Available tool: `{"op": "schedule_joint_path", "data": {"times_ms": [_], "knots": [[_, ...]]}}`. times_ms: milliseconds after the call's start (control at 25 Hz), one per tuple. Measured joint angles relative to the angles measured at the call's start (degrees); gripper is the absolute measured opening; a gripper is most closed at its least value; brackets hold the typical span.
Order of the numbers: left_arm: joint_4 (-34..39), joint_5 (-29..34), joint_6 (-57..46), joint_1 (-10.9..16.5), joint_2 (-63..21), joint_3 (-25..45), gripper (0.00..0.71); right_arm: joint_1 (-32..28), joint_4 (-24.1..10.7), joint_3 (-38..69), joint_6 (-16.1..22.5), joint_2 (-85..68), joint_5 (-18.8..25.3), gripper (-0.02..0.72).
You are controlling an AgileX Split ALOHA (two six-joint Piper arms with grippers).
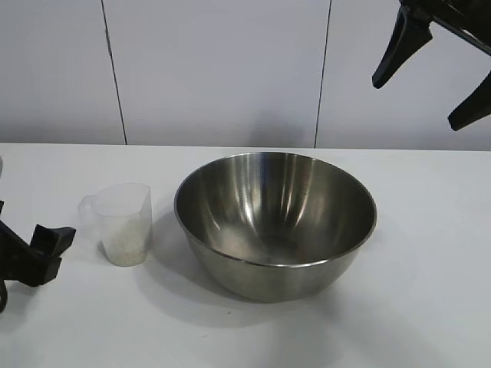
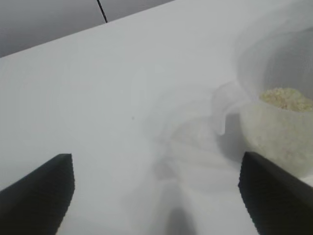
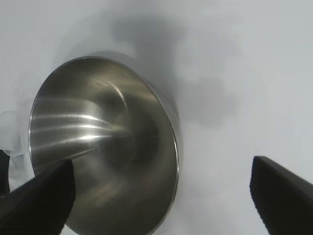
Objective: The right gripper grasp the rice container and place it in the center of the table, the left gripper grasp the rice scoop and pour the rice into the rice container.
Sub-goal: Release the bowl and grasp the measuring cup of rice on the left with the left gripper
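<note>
The rice container (image 1: 276, 222), a wide shiny steel bowl, stands empty in the middle of the white table (image 1: 430, 307). Just left of it stands the rice scoop (image 1: 123, 222), a clear plastic cup with rice (image 1: 125, 244) in its lower part. My left gripper (image 1: 55, 253) is low over the table at the left edge, open and empty, a short way from the scoop. In the left wrist view the scoop (image 2: 279, 132) and its rice (image 2: 288, 100) lie beyond one finger of the open left gripper (image 2: 156, 196). My right gripper (image 1: 415, 103) hangs open high at the back right. The right gripper (image 3: 161, 196) looks down on the bowl (image 3: 102, 152).
A pale panelled wall (image 1: 215, 69) closes the back of the table. Bare tabletop lies to the right of the bowl and along the front edge.
</note>
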Motion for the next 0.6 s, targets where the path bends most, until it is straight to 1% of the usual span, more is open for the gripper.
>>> {"op": "schedule_joint_path", "data": {"times_ms": [360,600], "knots": [[0.18,-0.23,-0.85,0.00,5.02,-3.85,0.654,0.00,-0.20,0.00,-0.04,0.00,-0.13,0.673],[0.18,-0.23,-0.97,0.00,5.55,-5.73,0.654,0.00,-0.20,0.00,-0.04,0.00,-0.07,0.673]]}}
